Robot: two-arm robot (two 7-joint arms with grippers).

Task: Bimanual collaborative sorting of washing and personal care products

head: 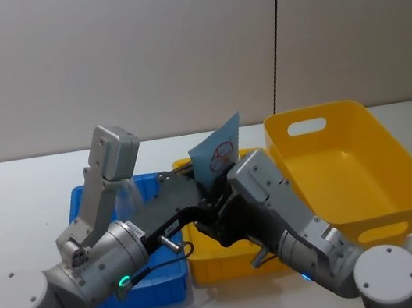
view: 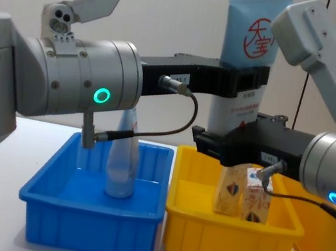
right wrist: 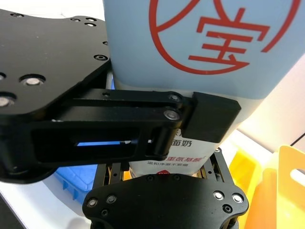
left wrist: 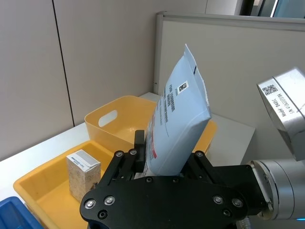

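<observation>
Gripping one pale-blue tube (view: pixel 251 42) between them, both arms meet over the middle of the table (head: pixel 8 203). The tube stands nearly upright, its flat crimped end at 12 o'clock and its red circular logo facing the chest camera.

The left gripper (view: pixel 242 83) reaches in from 9 o'clock in the chest view. It is closed across the tube's middle, just under the logo, with one black finger pad (right wrist: pixel 214 114) pressed flat on the tube's side.

The right gripper (view: pixel 233 143) comes in from 3 o'clock and sits directly below the left one, at 6 o'clock from it. Its fingers are drawn in against the tube's lower part, where the printed text is.

The held tube hangs above the small yellow bin (view: pixel 227 230), clear of its floor. Inside that bin, two cream cartons (view: pixel 231 190) stand upright side by side, touching, at 6 o'clock from the right gripper.

At 9 o'clock from the small yellow bin, touching it, is the blue bin (view: pixel 87 215). A clear bottle (view: pixel 121 169) stands upright in it, wide end down.

The large yellow bin (head: pixel 397 161) lies at 3 o'clock from the held tube in the head view.
</observation>
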